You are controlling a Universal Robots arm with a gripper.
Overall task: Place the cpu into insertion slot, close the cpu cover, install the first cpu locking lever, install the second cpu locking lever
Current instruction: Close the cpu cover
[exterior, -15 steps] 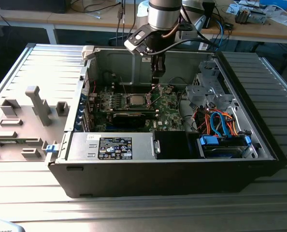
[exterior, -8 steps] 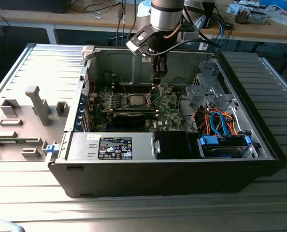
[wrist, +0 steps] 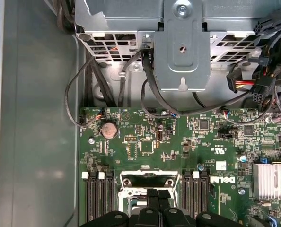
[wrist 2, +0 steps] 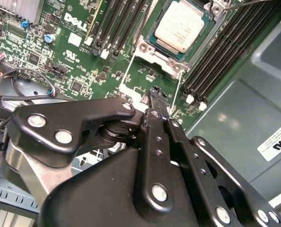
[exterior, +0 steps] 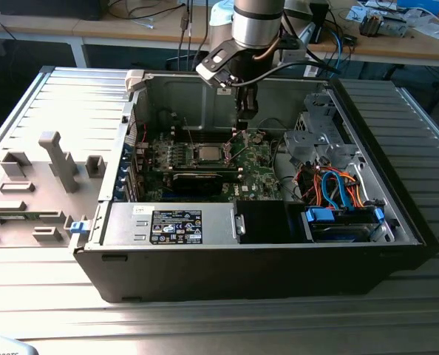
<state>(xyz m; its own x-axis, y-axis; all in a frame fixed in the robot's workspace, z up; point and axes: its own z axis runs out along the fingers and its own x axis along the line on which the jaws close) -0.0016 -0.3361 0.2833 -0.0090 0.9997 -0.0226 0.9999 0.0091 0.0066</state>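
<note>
- Silver-grey metal top of the cpu (wrist 2: 180, 29) sits square and level inside the insertion slot (wrist 2: 148, 37). The slot is on the green board (wrist 2: 79, 66) of the open computer case (exterior: 205, 274), which lies on the ribbed bench (exterior: 205, 329).
- Placement step judged done: the chip lies within the slot's rim, and no tilt is seen in the second wrist view.
- End effector (wrist 2: 154, 94): fingers clenched together with nothing visible between them. It hangs just beside the end of the slot nearest its tips, apart from the chip.
- In the exterior view it stands over the board, toward the exterior view's right of the socket.
- cpu cover (wrist 2: 157, 57): silvery frame metal at the slot end closest to the fingertips. It stands hinged up.
- Two thin silvery rods (wrist 2: 125, 73) run from the slot's corners toward the fingertips. They are judged to be the side arms of the open cpu cover, not yet latched.
- Step in hand, as a judgement: cover or first-lever work, with the closed fingers serving as a pusher.
- The move calls for light, steady contact on the thin metal only, keeping off the chip top and the memory slots (wrist 2: 221, 52) flanking the socket. A slip could bend a rod or scrape the board.
</note>
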